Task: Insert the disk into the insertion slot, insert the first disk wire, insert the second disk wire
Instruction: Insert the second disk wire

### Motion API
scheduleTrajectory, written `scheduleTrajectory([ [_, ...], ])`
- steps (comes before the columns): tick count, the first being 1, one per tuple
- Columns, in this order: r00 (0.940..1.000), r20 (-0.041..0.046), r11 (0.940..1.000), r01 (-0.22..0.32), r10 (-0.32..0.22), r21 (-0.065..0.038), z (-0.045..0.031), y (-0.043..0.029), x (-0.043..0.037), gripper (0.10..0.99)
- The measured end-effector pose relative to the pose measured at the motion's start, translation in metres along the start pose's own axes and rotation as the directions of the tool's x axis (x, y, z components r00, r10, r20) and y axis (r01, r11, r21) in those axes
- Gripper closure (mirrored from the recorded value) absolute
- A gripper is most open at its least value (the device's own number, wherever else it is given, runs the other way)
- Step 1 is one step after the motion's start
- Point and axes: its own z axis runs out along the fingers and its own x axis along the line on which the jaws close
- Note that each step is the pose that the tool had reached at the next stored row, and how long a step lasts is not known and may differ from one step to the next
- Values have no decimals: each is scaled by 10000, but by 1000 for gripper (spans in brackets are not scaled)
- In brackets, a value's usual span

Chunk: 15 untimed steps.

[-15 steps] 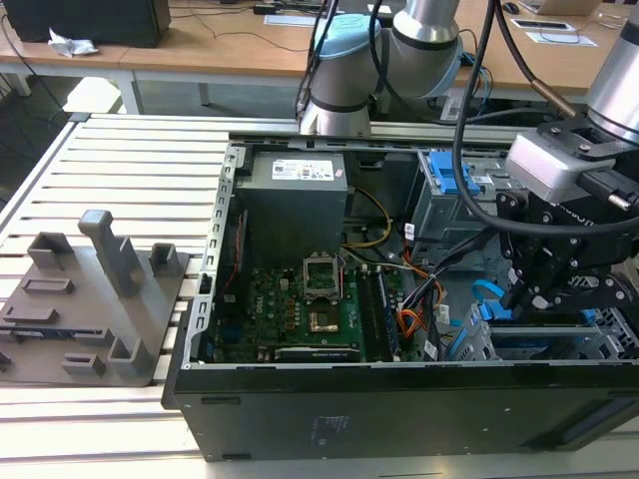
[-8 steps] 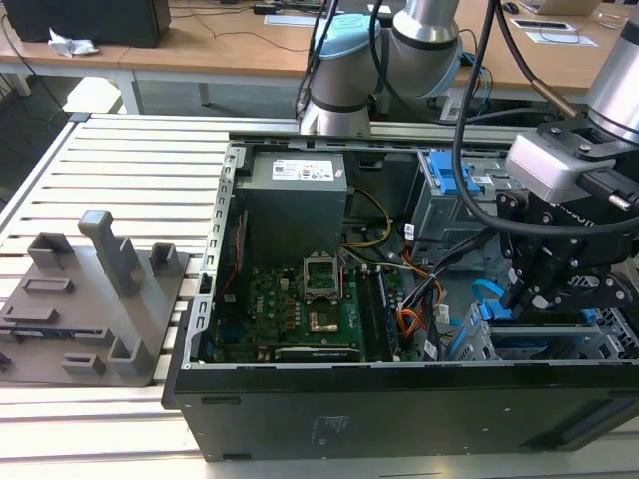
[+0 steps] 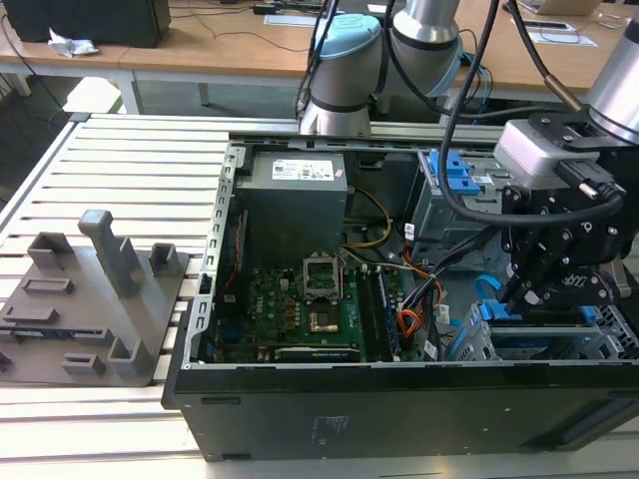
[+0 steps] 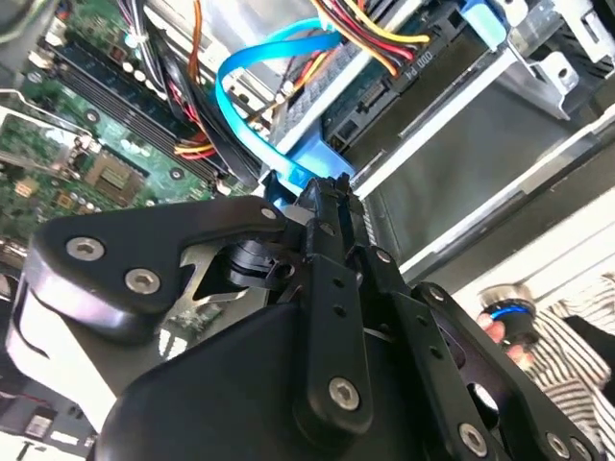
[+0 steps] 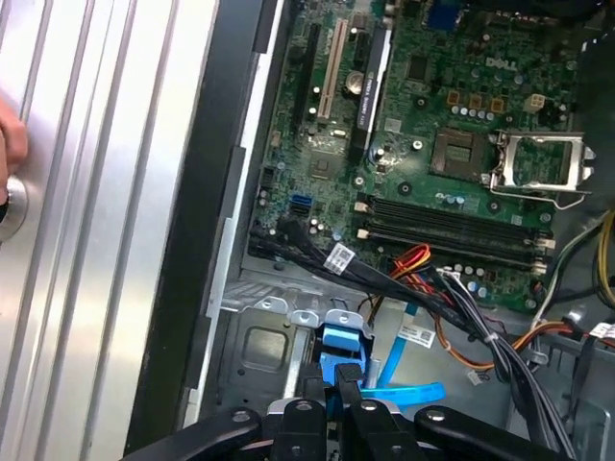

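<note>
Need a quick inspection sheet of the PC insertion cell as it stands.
Surface: slatted metal table carrying the open computer case.
Job's things: disk in its blue carrier lies in the insertion slot; second disk wire loops beside it.
Clutter: grey fixture block on the table, at the exterior view's left of the case.
Grippers: tool low at the carrier's end.
Cables: black and orange bundle runs along the motherboard.
Surroundings: wooden desks behind; a person's hand nearby.
</note>
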Motion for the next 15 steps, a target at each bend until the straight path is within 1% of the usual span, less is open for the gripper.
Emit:
scheduleTrajectory([
  [1,10000,68,10000,-51,51,9,0,0,0,922],
  [2,9998,156,9999,-142,142,18,0,0,0,922],
  [3,9992,197,9994,-357,357,13,0,0,-1,922],
  [5,9965,227,9968,-803,803,-8,0,0,0,922],
  [6,9942,244,9945,-1047,1047,-20,0,0,0,922],
  [8,9877,277,9881,-1536,1537,-46,0,0,0,922],
  [9,9828,296,9832,-1824,1825,-61,0,0,0,922],
  [11,9762,316,9767,-2143,2145,-79,0,0,0,922],
  [14,9689,335,9695,-2451,2453,-98,0,0,0,922],
  [15,9647,345,9654,-2607,2609,-108,0,0,0,922],
])
